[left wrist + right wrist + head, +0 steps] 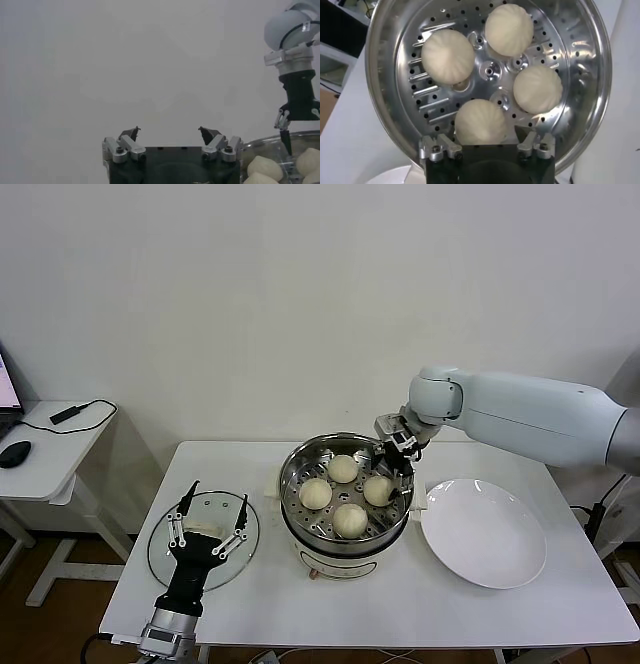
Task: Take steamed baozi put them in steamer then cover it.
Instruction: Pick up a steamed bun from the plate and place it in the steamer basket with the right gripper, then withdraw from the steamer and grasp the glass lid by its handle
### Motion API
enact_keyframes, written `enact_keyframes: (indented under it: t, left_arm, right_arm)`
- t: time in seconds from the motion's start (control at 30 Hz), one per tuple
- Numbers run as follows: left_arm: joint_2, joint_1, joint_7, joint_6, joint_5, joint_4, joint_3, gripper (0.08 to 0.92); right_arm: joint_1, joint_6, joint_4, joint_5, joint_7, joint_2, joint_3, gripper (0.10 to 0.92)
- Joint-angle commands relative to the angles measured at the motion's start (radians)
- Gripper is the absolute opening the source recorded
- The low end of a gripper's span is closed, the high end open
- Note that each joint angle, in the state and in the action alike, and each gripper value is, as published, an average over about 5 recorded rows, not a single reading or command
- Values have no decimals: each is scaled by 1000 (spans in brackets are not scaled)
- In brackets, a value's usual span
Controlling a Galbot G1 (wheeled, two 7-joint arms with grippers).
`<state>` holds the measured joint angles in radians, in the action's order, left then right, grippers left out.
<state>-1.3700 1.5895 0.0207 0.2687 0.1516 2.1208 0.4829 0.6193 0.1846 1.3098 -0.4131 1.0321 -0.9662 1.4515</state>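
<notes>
Baozi (378, 490) at 3 o'clock in my steamer (293, 484) sits between my right gripper (396, 461) released fingers; lifting carelessly could drag it out.

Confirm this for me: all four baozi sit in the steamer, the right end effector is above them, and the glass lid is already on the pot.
Wrong about the lid. In the head view the glass lid lies on the table beside the steamer, under the left end effector. The rest holds: four baozi sit in the steamer, with the right end effector above them.
</notes>
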Motion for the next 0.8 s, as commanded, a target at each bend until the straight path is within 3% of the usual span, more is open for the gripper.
enact_keyframes:
  t: [0.03,0.17,0.33,0.4,0.6,0.8]
  left_arm:
    - [0,-1,0,-1,4,-1,-2,823]
    - [1,-4,2,0,22,-6,-2,823]
    - [7,-25,16,23,124,-31,-2,823]
    - [13,-36,22,20,154,-40,-2,823]
    - [23,-82,99,13,382,-108,2,823]
    - [28,-113,173,6,643,-203,21,823]
  right_arm:
    - [-52,-28,78,-1,-32,102,-229,822]
    - [-104,-87,148,-100,-259,184,-372,823]
    - [-306,-261,207,-165,-992,223,-555,823]
    - [-435,-309,215,-149,-1168,219,-682,823]
    - [-836,-443,220,-55,-1382,187,-1060,823]
    - [-1240,-501,258,1,-1379,155,-1481,823]
